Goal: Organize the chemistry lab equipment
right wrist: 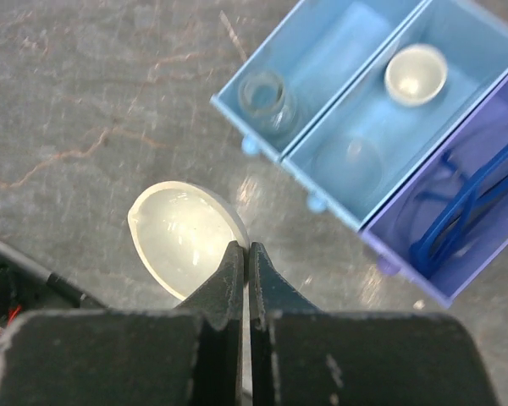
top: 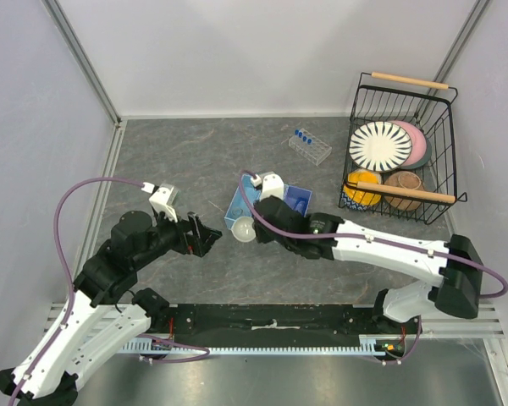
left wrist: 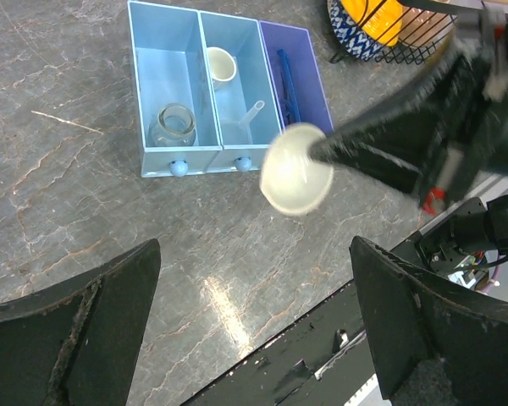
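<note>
My right gripper (right wrist: pixel 248 247) is shut on the rim of a small white round dish (right wrist: pixel 182 237), which hangs tilted just in front of the blue three-bin tray (left wrist: pixel 199 85). From above the dish (top: pixel 243 228) lies between both grippers. A second white dish (right wrist: pixel 416 74) sits in the tray's middle bin. Blue-framed safety glasses (right wrist: pixel 457 220) lie in the purple bin. The clear tube rack (top: pixel 310 145) with blue-capped tubes (top: pixel 302 134) stands farther back. My left gripper (top: pixel 205 237) is open over bare table, left of the held dish (left wrist: pixel 296 169).
A small glass jar (left wrist: pixel 171 127) stands in the tray's left bin. The black wire basket (top: pixel 356 110) with plates and bowls is at the back right. The black base rail (left wrist: pixel 322 355) runs along the near table edge.
</note>
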Tool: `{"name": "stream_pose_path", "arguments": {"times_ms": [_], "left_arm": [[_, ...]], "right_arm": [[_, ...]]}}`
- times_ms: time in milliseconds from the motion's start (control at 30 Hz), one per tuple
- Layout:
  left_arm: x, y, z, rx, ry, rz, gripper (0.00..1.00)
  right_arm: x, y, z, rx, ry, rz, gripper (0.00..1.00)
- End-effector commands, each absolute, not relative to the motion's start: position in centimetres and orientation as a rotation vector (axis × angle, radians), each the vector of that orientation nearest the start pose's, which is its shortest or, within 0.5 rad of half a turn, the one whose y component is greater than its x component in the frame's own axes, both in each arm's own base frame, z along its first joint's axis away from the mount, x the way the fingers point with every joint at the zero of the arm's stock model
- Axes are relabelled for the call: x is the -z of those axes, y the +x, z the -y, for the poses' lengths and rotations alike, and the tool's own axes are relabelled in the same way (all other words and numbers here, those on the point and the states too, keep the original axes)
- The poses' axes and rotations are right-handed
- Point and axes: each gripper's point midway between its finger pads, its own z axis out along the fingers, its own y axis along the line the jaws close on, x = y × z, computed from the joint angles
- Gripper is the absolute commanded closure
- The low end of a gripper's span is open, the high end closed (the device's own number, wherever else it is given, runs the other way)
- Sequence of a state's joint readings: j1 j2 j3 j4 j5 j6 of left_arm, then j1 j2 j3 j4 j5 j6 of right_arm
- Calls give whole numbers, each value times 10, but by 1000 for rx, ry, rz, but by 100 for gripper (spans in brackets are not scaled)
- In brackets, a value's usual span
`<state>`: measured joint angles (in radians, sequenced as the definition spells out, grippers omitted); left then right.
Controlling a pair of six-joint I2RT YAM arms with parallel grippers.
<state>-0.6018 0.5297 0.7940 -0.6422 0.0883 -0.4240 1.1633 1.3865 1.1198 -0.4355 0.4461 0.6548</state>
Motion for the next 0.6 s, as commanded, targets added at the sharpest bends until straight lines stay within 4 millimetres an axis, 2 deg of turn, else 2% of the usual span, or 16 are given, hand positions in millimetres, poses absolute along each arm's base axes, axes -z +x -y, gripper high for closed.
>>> {"name": "stream_pose_path", "arguments": {"times_ms": [0,33,67,133,167,233,267,333,400,433,467,500,567], "left_arm": [[-266,166,155,786,243,-1945,0],[-266,164,155,788,246,-1945,0],[-266,163,154,786,246,-1944,0],[-266,162,153,785,245,-1943,0],[-266,161,152,787,247,-1939,0],[-265,160,152,784,247,-1940,0],[-266,160,151,786,246,-1936,0],[-263,161,151,780,245,-1943,0],[-261,161,152,779,246,-1945,0],[-260,161,152,779,248,-1947,0],[-259,162,153,779,251,-1947,0],[-259,163,153,778,252,-1947,0],[-255,164,154,773,257,-1953,0]], "right_arm": [[-188,242,-331,-357,-469,-2186,100],[-194,250,-334,-342,-517,-2164,100],[-189,263,-330,-302,-515,-2174,100],[-196,281,-329,-282,-520,-2156,100],[-188,294,-324,-250,-550,-2167,100],[-194,309,-324,-237,-573,-2153,100],[-188,319,-320,-198,-602,-2158,100],[-196,329,-323,-200,-630,-2142,100],[-193,342,-323,-184,-666,-2141,100],[-201,348,-327,-198,-680,-2121,100],[-195,356,-325,-189,-689,-2133,100],[-200,360,-331,-215,-736,-2122,100],[-188,370,-332,-231,-787,-2138,100]]}}
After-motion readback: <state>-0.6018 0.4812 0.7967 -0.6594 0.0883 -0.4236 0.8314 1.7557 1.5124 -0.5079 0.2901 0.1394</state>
